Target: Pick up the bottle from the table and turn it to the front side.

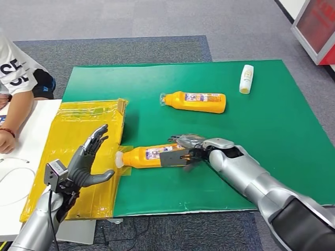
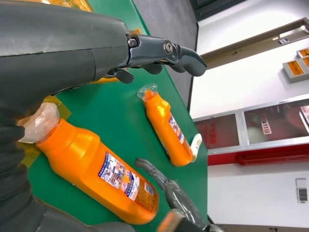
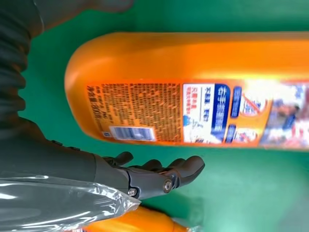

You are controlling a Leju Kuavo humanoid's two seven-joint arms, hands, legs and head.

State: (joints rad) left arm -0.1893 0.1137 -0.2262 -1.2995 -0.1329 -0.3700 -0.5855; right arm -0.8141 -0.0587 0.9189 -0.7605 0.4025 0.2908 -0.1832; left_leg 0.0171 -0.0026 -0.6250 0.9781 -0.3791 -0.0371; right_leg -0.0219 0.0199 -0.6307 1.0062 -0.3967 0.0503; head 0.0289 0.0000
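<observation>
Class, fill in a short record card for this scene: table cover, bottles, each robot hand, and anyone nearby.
Table cover: green mat, with a yellow plastic sheet at its left
Near orange bottle: lying on its side, cap toward the sheet
Far orange bottle: lying on its side, untouched
Small white bottle: lying at the far right of the mat
Right robot hand: fingers at the near bottle's base end
Left robot hand: open, holding nothing, over the sheet
Person: arm at left edge
</observation>
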